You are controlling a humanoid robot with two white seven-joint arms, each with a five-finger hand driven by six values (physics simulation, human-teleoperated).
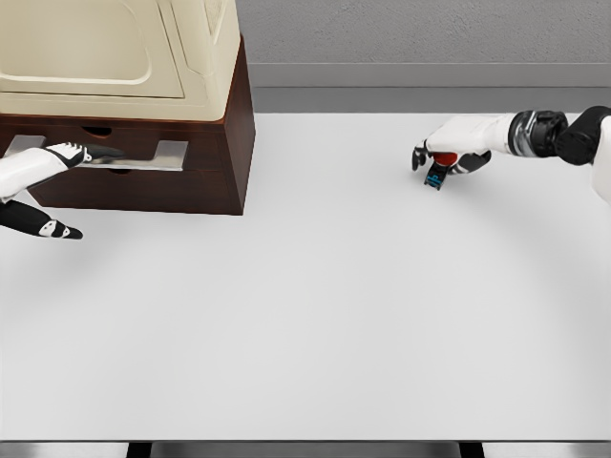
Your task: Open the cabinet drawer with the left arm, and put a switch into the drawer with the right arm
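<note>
R hand sits palm-down w/ fingers curled over the small red-and-blue switch, which is under its fingertips, held above the flat white counter. L hand has fingers spread, upper ones reaching to the grey handle of the closed drawer of the dark brown wooden cabinet w/ cream top; can't tell if it grips. Switch is well apart from the drawer.

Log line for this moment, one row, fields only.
left hand: at drawer front, drawer closed | right hand: fingers closed on switch, above the table, far right | switch: not in drawer
</note>
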